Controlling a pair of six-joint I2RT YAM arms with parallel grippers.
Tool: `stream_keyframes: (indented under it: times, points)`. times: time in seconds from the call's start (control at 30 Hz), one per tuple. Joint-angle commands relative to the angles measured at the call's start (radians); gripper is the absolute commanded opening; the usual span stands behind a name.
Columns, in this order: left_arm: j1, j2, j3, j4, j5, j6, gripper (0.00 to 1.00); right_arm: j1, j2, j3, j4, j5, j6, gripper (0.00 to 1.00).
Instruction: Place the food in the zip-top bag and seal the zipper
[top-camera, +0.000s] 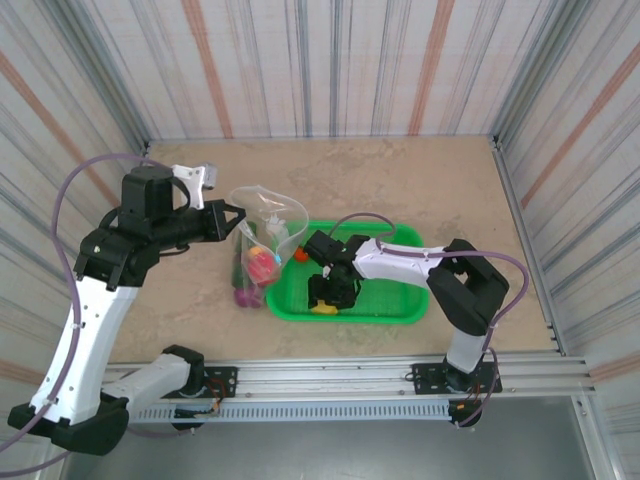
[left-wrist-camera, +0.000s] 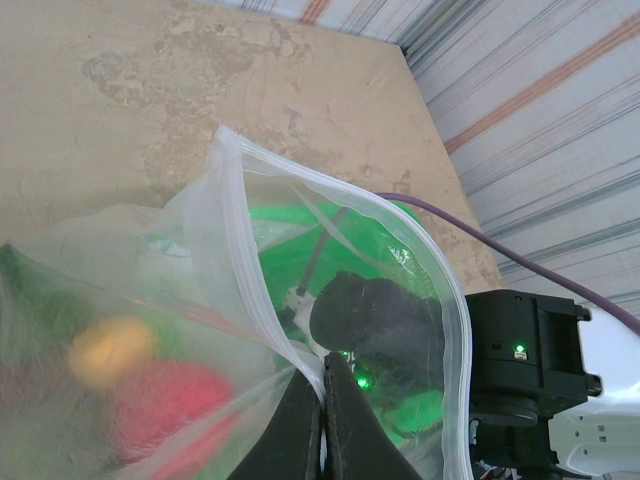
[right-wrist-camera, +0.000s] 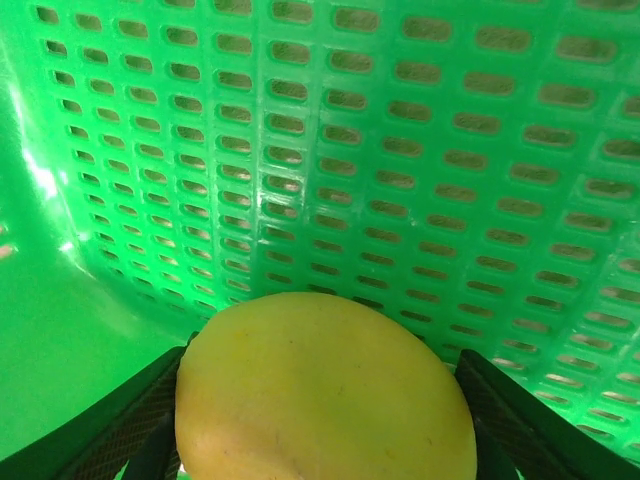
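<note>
Food pieces (top-camera: 261, 264) lie in the zip-top bag (top-camera: 268, 215) beside the green basket (top-camera: 400, 300), and one smooth yellow fruit (right-wrist-camera: 325, 395) sits on the basket floor between the right end effector's (top-camera: 328, 295) parted fingers; whether they grip it cannot be told. Light, hard and probably slippery, it wants a hold across its widest middle. The left end effector (left-wrist-camera: 322, 400) is clamped on the floppy bag's zipper (left-wrist-camera: 440, 290), holding the mouth open.

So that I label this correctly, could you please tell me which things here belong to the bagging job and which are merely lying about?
Job: zip-top bag, zipper, red toy food inside it, yellow toy fruit.
Lying about: green basket, table.
</note>
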Motion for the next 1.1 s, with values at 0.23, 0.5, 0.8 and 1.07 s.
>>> stream_keyframes:
  times: [0.23, 0.5, 0.8, 1.07]
  points:
    - [0.009, 0.017, 0.008, 0.018, 0.031, 0.019, 0.00, -0.043, -0.111, 0.039, -0.109, 0.090, -0.042, 0.60]
    - [0.008, 0.034, 0.015, 0.023, 0.067, 0.010, 0.00, -0.081, -0.285, 0.145, -0.258, 0.267, -0.109, 0.59]
    - [0.005, 0.072, 0.041, 0.006, 0.135, 0.007, 0.00, -0.137, -0.476, 0.217, -0.258, 0.343, -0.186, 0.58]
    - [0.003, 0.092, 0.071, 0.004, 0.149, 0.003, 0.00, -0.140, -0.542, 0.349, -0.195, 0.333, -0.268, 0.52]
